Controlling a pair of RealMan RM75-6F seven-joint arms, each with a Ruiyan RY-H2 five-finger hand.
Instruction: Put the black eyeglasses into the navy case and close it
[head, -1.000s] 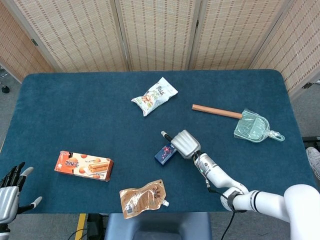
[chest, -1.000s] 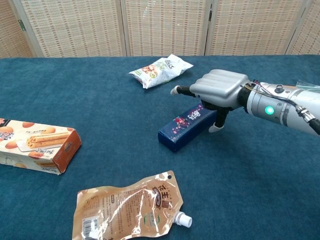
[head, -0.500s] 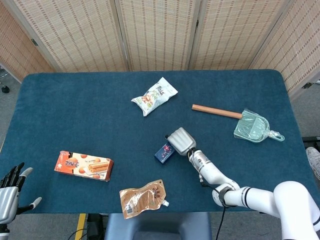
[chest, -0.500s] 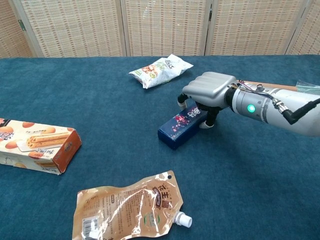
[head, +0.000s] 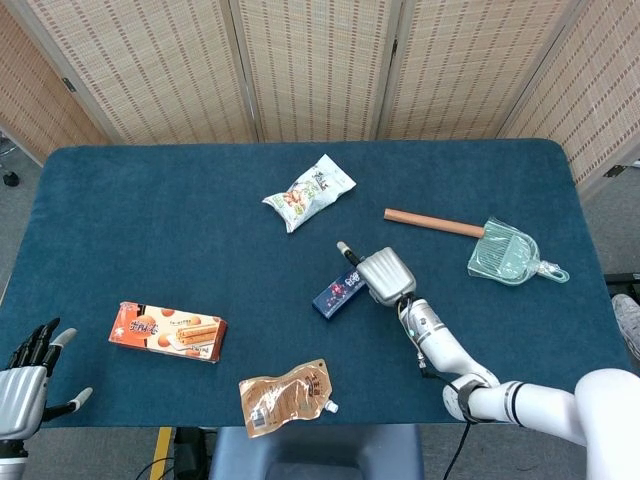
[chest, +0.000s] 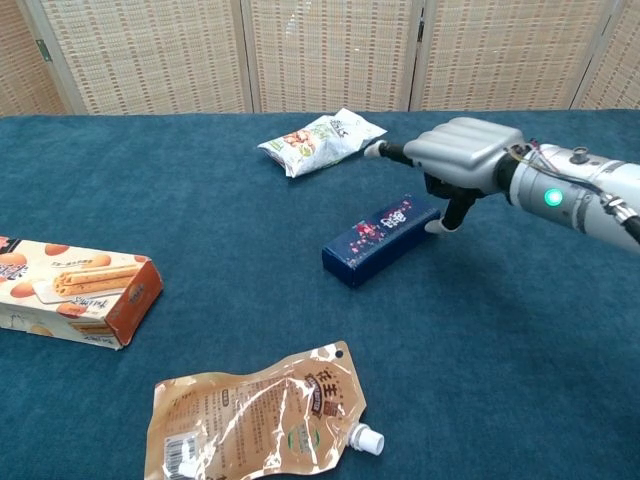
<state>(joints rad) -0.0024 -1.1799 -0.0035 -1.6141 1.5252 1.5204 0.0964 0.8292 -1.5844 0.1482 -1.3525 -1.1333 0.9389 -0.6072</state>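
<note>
Where the blue-covered table (head: 150, 200) reaches its middle, the navy case (chest: 382, 240) lies flat and closed, slanting, with the right hand (chest: 458, 160) at its far end, fingers curled down and holding nothing, a fingertip touching or just beside the case. Left hand (head: 28, 374) sits at the near left corner, fingers spread, empty. Also on the table: snack bag (head: 310, 192), biscuit box (head: 167, 331), brown pouch (head: 285, 398), dustpan (head: 505, 252) with wooden handle.
</note>
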